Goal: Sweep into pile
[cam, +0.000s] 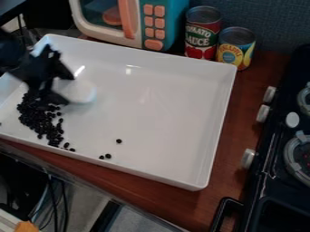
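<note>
Small black beans (41,121) lie loosely heaped at left in the white tray (163,113), three strays lying apart.

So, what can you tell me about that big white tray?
The large, shallow, rectangular white tray looks like smooth, glossy plastic, with light glinting inside and low raised walls all round. It lies flat, set at a slant, on the reddish-brown wooden counter. Small black bean-like pieces rest in it, mostly heaped at the picture's left, with three strays toward the near wall. The black claw is over that left end, by a round white object; whether either touches the tray, I can't tell.
</note>
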